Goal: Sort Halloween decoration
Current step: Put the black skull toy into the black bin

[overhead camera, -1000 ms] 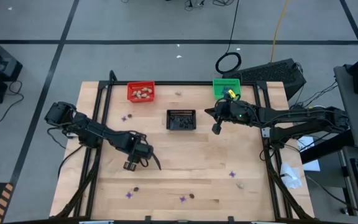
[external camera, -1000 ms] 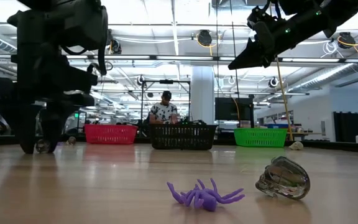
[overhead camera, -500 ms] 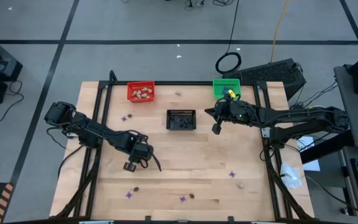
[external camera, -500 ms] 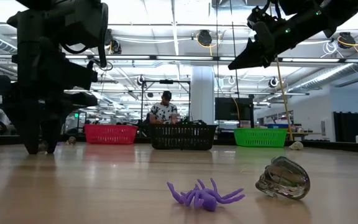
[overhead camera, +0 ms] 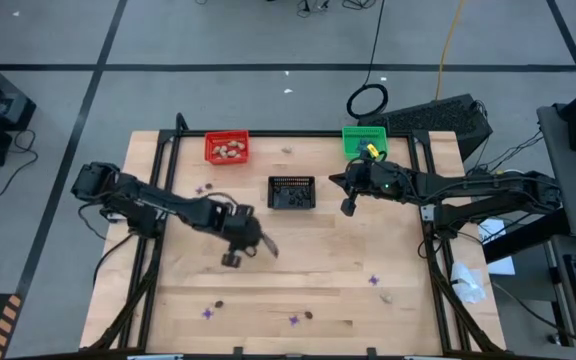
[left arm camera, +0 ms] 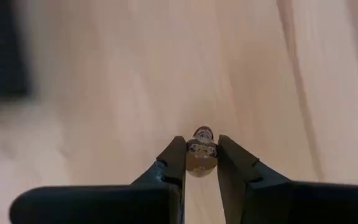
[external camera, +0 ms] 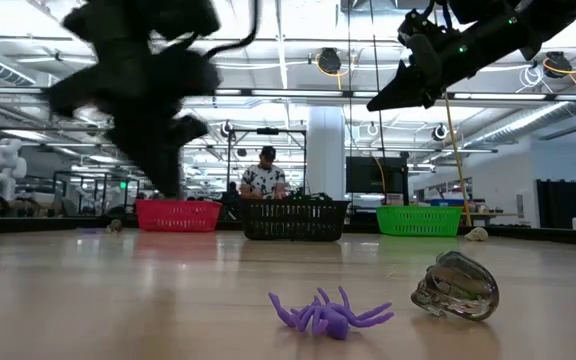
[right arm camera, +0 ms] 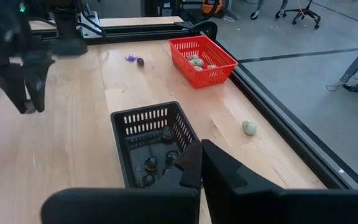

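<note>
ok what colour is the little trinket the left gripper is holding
Dark brownish and glossy; the trinket sits pinched in the left gripper. It shows best in the left wrist view.

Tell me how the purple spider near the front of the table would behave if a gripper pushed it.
The purple spider rests on thin splayed legs, so it would probably slide or skid, not roll. The legs look slender and may flex or snag. It seems light for its size, so a nudge might flip it.

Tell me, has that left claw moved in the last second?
Yes. In the high view the left gripper has shifted toward the table's middle, nearer the black basket, with a small trinket between its fingers.
</note>
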`<state>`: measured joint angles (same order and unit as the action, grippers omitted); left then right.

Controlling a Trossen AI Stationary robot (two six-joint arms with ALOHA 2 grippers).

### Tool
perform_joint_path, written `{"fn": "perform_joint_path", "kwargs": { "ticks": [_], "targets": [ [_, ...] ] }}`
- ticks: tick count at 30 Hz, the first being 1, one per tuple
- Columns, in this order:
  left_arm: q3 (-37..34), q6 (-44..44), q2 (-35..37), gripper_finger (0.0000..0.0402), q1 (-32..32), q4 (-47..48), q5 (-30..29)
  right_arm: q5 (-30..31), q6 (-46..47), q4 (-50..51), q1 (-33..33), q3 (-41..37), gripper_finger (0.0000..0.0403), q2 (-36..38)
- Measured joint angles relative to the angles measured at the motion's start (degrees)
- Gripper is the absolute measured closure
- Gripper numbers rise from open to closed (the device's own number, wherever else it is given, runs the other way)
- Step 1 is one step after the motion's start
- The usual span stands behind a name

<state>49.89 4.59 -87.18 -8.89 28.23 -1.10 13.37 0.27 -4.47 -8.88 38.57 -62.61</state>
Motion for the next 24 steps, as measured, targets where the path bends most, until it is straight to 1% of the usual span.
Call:
{"fn": "perform_joint_path", "kwargs": {
  "ticks": [3,6,9,13,21,24],
  "targets": [
    [3.3,-2.7,0.2,0.0354,4.6,-3.1,-0.1,0.0,0.0,0.0,0.0,0.0,0.0403,0.0],
    [6.4,-4.2,-1.1,0.0354,9.1,-5.0,-1.2,0.0,0.0,0.0,0.0,0.0,0.0403,0.0],
    [9.9,-4.0,-2.7,0.0354,13.5,-6.0,-1.2,0.0,0.0,0.0,0.0,0.0,0.0403,0.0],
    [13.8,-1.6,-8.0,0.0354,18.3,-5.1,-0.7,0.0,-0.1,0.0,0.0,0.0,0.0403,0.0],
    [21.2,0.7,-19.7,0.0354,24.6,-4.8,0.2,0.0,-0.4,0.3,0.0,0.0,0.0403,0.0],
    [22.8,0.7,-22.0,0.0350,25.9,-5.2,3.0,0.0,-0.5,0.4,0.0,0.0,0.0403,0.0]
  ]
}}
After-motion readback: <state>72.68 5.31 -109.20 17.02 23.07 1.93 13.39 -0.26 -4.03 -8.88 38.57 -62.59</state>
